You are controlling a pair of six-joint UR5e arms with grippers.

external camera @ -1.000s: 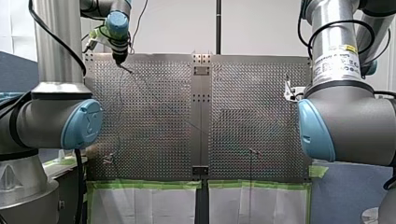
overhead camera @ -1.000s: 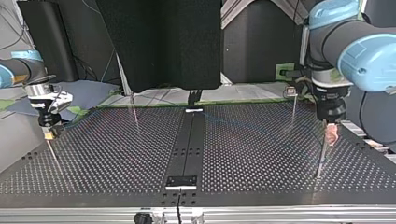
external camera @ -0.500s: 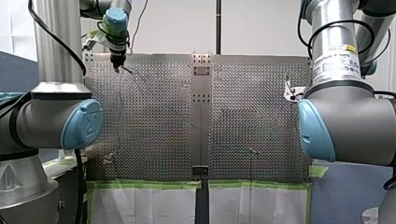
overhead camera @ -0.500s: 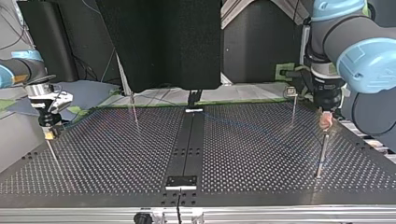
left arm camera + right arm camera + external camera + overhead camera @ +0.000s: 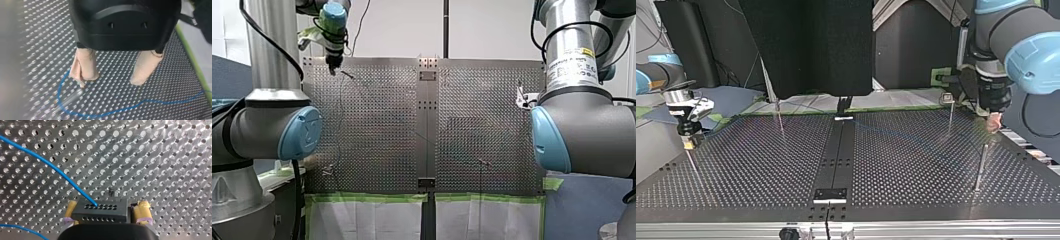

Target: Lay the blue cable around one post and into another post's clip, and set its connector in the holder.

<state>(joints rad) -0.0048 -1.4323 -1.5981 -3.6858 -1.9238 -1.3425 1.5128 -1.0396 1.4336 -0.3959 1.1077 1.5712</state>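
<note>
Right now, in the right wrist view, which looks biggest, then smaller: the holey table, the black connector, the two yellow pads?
1. The holey table, filling the view.
2. The black connector.
3. The yellow pads: the two look alike, so I can't rank them.

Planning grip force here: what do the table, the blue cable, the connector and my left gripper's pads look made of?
Table: bare metal, likely aluminium, shiny, glints round the holes. Blue cable: thin, smooth plastic-looking jacket, lying in curves. Connector: matte black, probably moulded plastic. Pads of my left gripper: beige, dull, creased, seemingly soft rubber or foam.
</note>
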